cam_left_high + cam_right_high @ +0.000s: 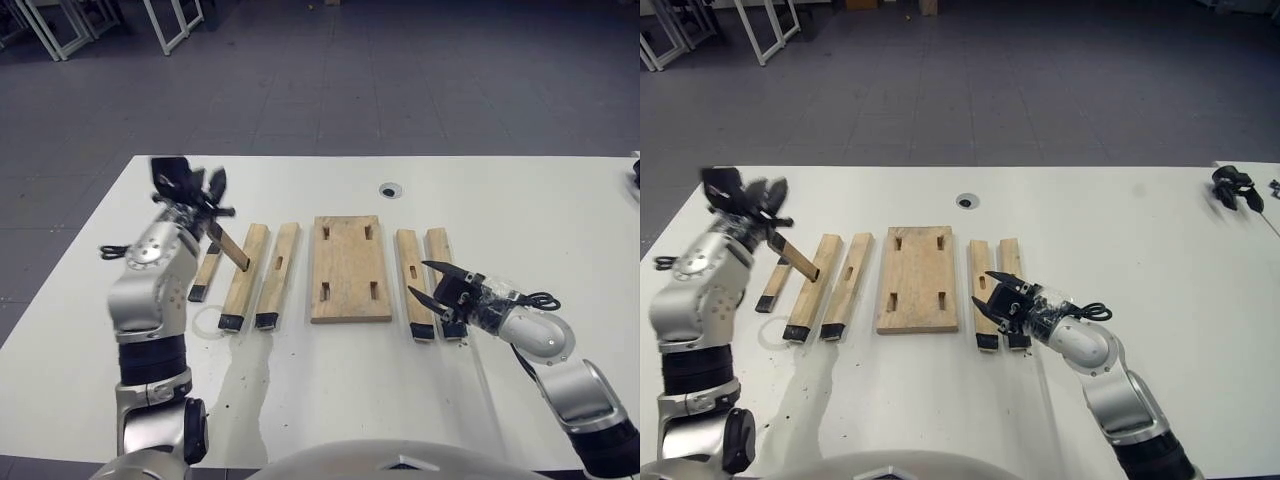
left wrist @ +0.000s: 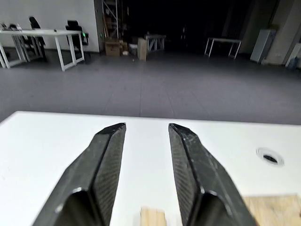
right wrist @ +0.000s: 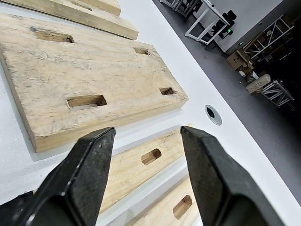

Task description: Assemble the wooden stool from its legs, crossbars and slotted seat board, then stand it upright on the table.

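The slotted seat board (image 1: 349,268) lies flat at mid-table. Two legs (image 1: 245,275) lie side by side to its left, and two more legs (image 1: 412,280) to its right. My left gripper (image 1: 205,190) is raised over the table's left part, part open and empty, near a thin crossbar (image 1: 230,248) that slants down into one of the left legs. Another crossbar (image 1: 205,275) lies flat beside the left legs. My right gripper (image 1: 435,282) stands open just over the near ends of the right legs (image 3: 141,165), with the seat board (image 3: 84,70) beyond it.
A round cable hole (image 1: 389,190) sits in the table behind the board. A faint ring (image 1: 207,322) lies near the left legs' near ends. A small black object (image 1: 1232,187) rests at the far right edge. The table's front strip is bare.
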Robot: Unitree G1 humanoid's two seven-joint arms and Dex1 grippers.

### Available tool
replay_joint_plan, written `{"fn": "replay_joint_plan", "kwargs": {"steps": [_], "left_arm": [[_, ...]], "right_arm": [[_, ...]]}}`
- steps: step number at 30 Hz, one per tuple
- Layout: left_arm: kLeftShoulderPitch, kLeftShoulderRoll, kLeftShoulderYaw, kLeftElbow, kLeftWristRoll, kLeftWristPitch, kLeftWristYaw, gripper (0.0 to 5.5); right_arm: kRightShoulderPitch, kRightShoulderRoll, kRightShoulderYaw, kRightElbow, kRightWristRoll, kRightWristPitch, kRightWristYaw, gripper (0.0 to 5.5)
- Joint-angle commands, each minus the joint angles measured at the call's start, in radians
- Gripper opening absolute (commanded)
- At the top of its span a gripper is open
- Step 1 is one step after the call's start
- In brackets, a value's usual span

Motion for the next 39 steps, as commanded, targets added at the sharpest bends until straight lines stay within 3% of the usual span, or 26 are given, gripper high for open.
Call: {"fn": "replay_joint_plan", "kwargs": {"steps": [1, 3, 8, 13, 14, 19, 26, 31, 35, 39], "left_arm": [[0.077, 0.017, 0.065, -0.201, -0.046, 0.098, 0.028, 1.66], [0.191, -0.014, 0.090, -0.309, -0.065, 0.140, 0.042, 1.66], [0.612, -0.130, 0.073, -0.483, -0.090, 0.116, -0.006, 2.39], [0.795, -0.159, -0.063, -0.362, 0.008, -0.009, -0.073, 3.08], [0.802, -0.157, -0.092, -0.317, 0.034, -0.037, -0.085, 3.28], [0.798, -0.162, -0.175, -0.109, 0.130, -0.162, -0.117, 3.28], [0.763, -0.169, -0.169, 0.043, 0.141, -0.239, -0.139, 3.28], [0.738, -0.162, -0.171, 0.043, 0.125, -0.221, -0.160, 2.50], [0.673, -0.176, -0.154, -0.015, 0.086, -0.195, -0.151, 2.04], [0.473, -0.219, -0.073, -0.140, -0.133, -0.172, -0.146, 2.04]], "right_arm": [[0.004, -0.003, -0.007, -0.009, -0.006, 0.010, 0.002, 2.54], [0.007, -0.001, -0.008, -0.012, -0.005, 0.014, -0.001, 2.54], [0.021, 0.002, -0.017, -0.023, -0.003, 0.030, -0.009, 2.54], [0.004, 0.003, -0.014, -0.011, -0.001, 0.034, -0.002, 2.54], [0.000, 0.005, -0.012, -0.010, -0.001, 0.035, -0.001, 2.54], [-0.012, 0.004, -0.011, -0.004, 0.000, 0.034, 0.005, 2.54], [-0.013, 0.004, -0.009, 0.002, -0.004, 0.032, 0.004, 2.54], [-0.028, 0.018, -0.023, 0.003, 0.011, 0.053, -0.004, 2.54], [-0.064, 0.109, -0.083, -0.031, 0.170, 0.219, -0.006, 2.54], [-0.172, 0.247, -0.193, -0.073, 0.485, 0.545, -0.017, 3.32]]}}
